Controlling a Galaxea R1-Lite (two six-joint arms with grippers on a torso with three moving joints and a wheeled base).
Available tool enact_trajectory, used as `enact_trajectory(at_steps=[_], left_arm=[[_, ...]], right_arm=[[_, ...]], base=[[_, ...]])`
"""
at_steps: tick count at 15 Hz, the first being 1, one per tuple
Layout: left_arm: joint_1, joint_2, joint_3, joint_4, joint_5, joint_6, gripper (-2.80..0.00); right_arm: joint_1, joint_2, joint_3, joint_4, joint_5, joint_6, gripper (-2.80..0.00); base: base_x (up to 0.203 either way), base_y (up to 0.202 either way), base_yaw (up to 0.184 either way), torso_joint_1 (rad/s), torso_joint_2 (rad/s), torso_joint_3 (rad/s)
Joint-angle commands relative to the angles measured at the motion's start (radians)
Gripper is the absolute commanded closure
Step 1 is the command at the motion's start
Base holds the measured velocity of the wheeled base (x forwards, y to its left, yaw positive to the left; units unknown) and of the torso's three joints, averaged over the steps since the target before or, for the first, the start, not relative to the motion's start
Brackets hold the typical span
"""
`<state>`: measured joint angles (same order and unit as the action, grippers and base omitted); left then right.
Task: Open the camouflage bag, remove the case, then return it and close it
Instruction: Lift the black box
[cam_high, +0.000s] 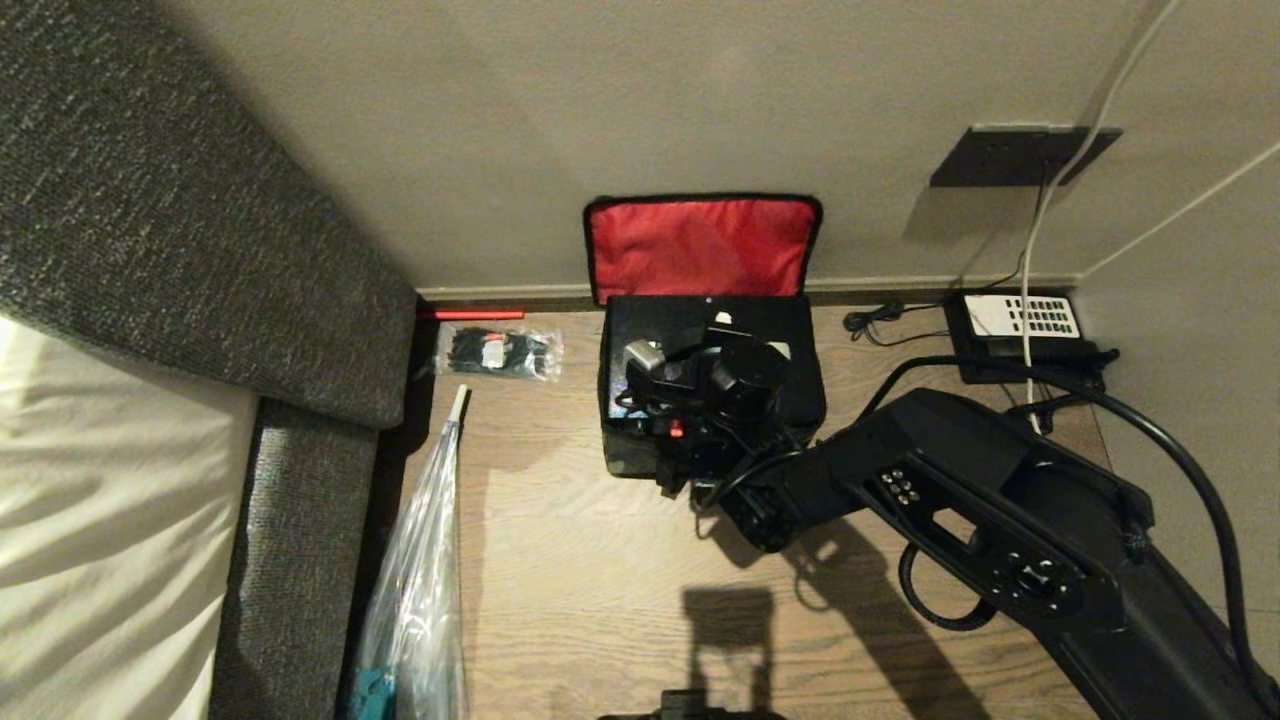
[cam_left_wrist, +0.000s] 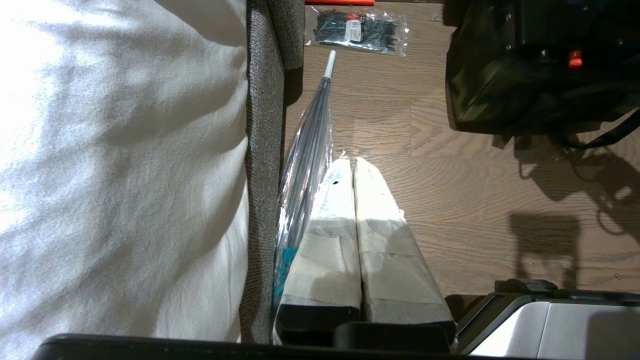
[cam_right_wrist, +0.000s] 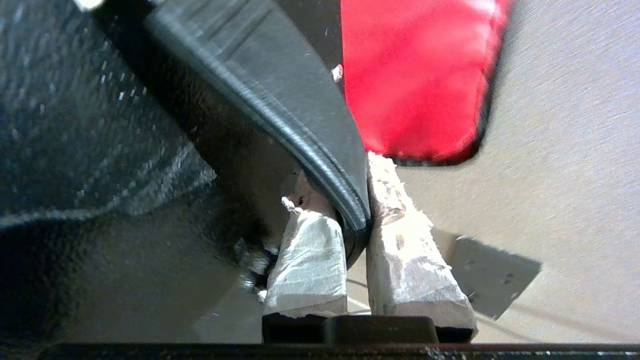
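The left end effector (cam_left_wrist: 355, 165) hangs idle beside the bed (cam_left_wrist: 120, 165), its two taped fingers (cam_left_wrist: 335, 210) pressed together and holding nothing, over the wooden floor (cam_left_wrist: 450, 200). Just beside it on the floor lies one long clear plastic sleeve (cam_high: 420, 560) with a dark rod inside, and further toward the wall one clear packet of black cable ties (cam_high: 500, 352).

At centre, the camouflage bag (cam_high: 625, 450) stands on the floor against the wall, its red-lined lid (cam_high: 700, 248) folded up and leaning on the wall. One case (cam_high: 690, 320), black and rigid, fills the bag's open top; how far it has come out cannot be told.

The right end effector (cam_right_wrist: 356, 220) reaches over the bag from the right, its two taped fingers (cam_right_wrist: 310, 250) clamped on the case's long black handle (cam_right_wrist: 280, 100), which passes between them. In the head view the wrist hides the grip itself; a small red button (cam_high: 676, 430) shows beside it.

To the right, one black telephone (cam_high: 1025, 335) with a white keypad sits on the floor by the wall, below one dark wall plate (cam_high: 1020, 155), a white cable (cam_high: 1060, 180) running down past it.
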<state>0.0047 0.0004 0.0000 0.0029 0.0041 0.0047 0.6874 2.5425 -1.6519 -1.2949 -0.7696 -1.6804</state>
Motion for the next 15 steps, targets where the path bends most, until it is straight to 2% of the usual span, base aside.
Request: enact_trajectory(at_steps=[1,8,15], left_arm=[[0.0,-0.002,0.002,0.0,0.0,0.0,0.0],[0.0,-0.002,0.002,0.0,0.0,0.0,0.0],[0.0,-0.002,0.002,0.0,0.0,0.0,0.0]], right_arm=[[0.016,-0.076,0.049,-0.016,-0.005,-0.008,0.0],[0.015,-0.119,0.072,-0.018,-0.025,-0.008,0.0],[0.02,-0.319,0.245,0.043,-0.034,-0.008,0.0]], base=[[0.0,0.0,0.0,0.0,0.0,0.0],[0.0,0.0,0.0,0.0,0.0,0.0],[0.0,0.0,0.0,0.0,0.0,0.0]])
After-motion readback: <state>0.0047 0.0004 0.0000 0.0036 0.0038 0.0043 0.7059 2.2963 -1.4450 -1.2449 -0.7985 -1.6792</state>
